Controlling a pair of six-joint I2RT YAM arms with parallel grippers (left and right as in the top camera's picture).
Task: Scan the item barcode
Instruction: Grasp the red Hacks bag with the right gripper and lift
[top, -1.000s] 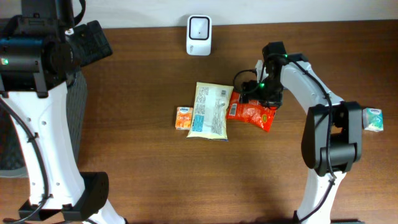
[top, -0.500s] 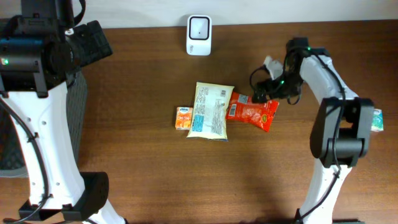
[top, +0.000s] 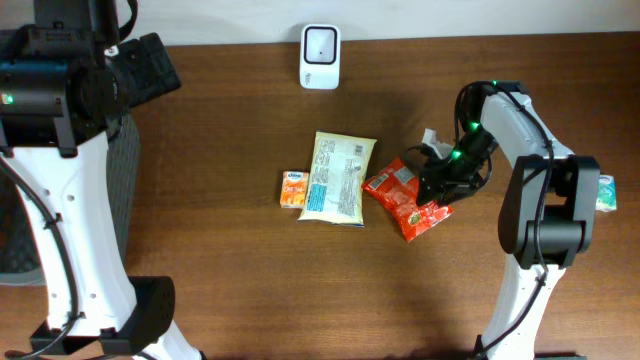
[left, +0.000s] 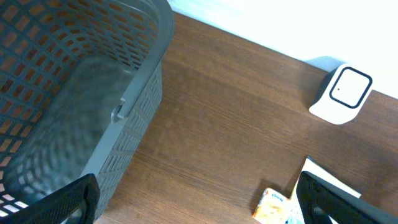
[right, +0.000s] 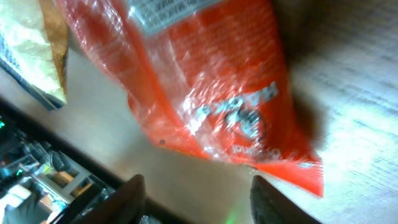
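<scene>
While the red snack bag lies on the brown counter just to the right of the cream packet, as seen from overhead, the right arm is bent down over the end of the bag farthest from that packet. The bag is set at a slant, one corner close to the packet's right edge; whether the two touch cannot be told. In the right wrist view most of the picture is filled by the bag, and the right jaws are seen parted: the two dark fingers are spread along the bottom edge, with bare counter between them and the bag's lower edge just ahead of the tips. Nothing is seen clamped between them. A pale printed panel at the top of the bag is too blurred to be read.

The white scanner is stood upright beyond the cream packet, at the counter's far edge and well apart from the bag. A small orange box is placed against the packet's left side. A teal-and-white packet is seen far to the right of the cream packet. The grey basket is found well to its left, partly hidden by the left arm. The left jaws are held wide open and empty; only the finger ends are shown, at the bottom corners of the left wrist view.
</scene>
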